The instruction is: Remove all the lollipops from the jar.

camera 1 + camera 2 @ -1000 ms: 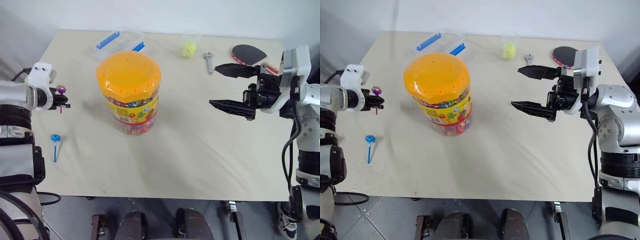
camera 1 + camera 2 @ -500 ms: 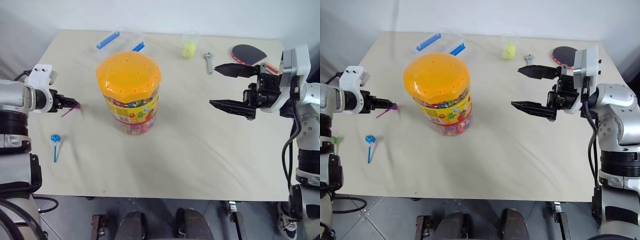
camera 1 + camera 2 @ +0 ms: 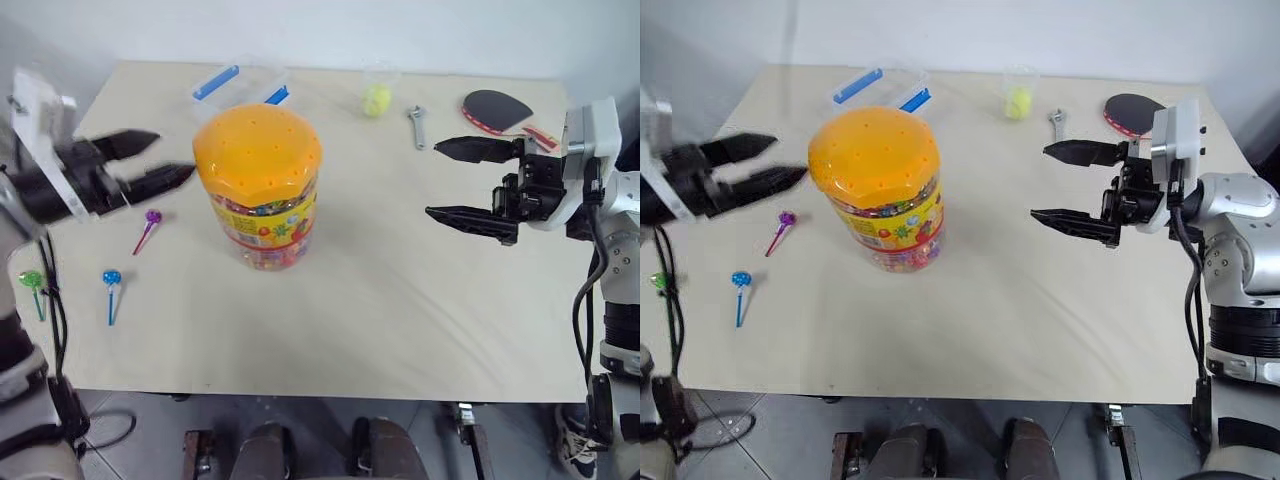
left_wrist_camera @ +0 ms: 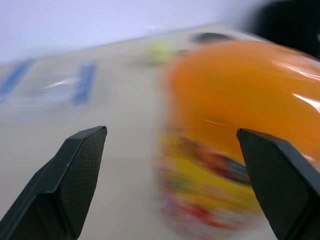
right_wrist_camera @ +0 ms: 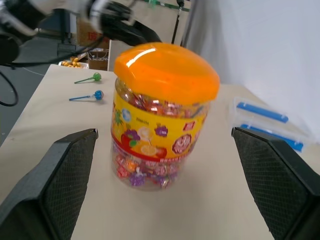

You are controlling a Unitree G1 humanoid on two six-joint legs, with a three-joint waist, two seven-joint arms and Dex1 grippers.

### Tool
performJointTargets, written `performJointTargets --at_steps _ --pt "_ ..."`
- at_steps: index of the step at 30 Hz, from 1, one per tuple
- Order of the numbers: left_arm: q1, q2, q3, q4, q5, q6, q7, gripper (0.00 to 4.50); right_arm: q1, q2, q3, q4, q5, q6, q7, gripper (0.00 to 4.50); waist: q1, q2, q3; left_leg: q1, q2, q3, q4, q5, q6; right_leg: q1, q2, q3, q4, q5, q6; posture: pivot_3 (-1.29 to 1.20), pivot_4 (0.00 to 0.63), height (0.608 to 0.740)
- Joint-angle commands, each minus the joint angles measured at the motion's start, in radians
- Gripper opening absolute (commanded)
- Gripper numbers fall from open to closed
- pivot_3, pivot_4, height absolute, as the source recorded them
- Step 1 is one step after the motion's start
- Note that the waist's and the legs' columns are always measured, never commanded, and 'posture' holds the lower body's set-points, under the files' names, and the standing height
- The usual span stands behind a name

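The jar [image 3: 262, 200], clear with a domed orange lid [image 3: 258, 148] and a yellow-red label, stands upright in the table's left half. Three lollipops lie on the table to its left: purple [image 3: 152, 216] nearest the jar, blue [image 3: 112, 277] closer to the front, green [image 3: 32, 280] at the left edge. My left gripper [image 3: 172, 155] hovers open and empty just left of the lid, pointing at it. Some way off on the right, my right gripper [image 3: 433, 180] is open too, its fingers aimed at the jar [image 5: 159, 120].
Along the table's back edge are a clear box with blue clips [image 3: 240, 80], a small clear cup holding a yellow ball [image 3: 377, 95], a wrench [image 3: 417, 125] and a black paddle [image 3: 495, 108]. Bare tabletop [image 3: 370, 300] lies between the jar and my right gripper.
My left gripper let go of the purple lollipop, which now lies on the table. It opened wide, rose and swung right toward the jar. The right arm stayed put.
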Motion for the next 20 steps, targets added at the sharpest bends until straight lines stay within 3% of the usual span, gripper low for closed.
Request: performJointTargets --at_steps 1,5,12,20 --pt "0.186 -0.053 0.126 -0.096 -0.027 -0.102 0.02 4.41 0.049 -0.02 0.013 0.008 -0.02 -0.015 0.055 4.5 0.001 0.0 0.0 0.0 0.0 0.0 0.0 0.0 0.0 0.0 0.0 0.0 0.0 0.0 0.0 0.0 0.15 0.74" --pt "0.323 -0.067 0.204 -0.163 -0.138 -0.017 0.057 4.41 0.108 -0.01 0.012 0.021 -0.03 -0.013 0.06 4.5 0.006 -0.002 0.0 -0.001 0.001 -0.001 0.001 0.0 0.0 0.0 0.0 0.0 0.0 0.0 0.0 0.0 0.15 0.74" --pt "0.63 -0.055 0.283 -0.193 -0.106 -0.191 -0.022 4.41 0.205 -0.006 0.027 0.037 -0.059 -0.015 0.059 4.5 0.008 -0.002 0.0 0.0 0.0 -0.001 0.0 0.0 0.001 0.003 0.0 0.001 -0.005 0.0 0.0 0.0 0.15 0.74" --pt "0.704 -0.049 0.301 -0.182 -0.132 -0.268 0.001 4.41 0.29 0.042 0.039 0.055 -0.136 -0.075 -0.014 4.5 0.01 -0.002 -0.001 0.0 0.0 0.0 0.001 0.0 0.001 0.003 -0.001 0.001 -0.006 0.0 0.0 0.0 0.15 0.74"
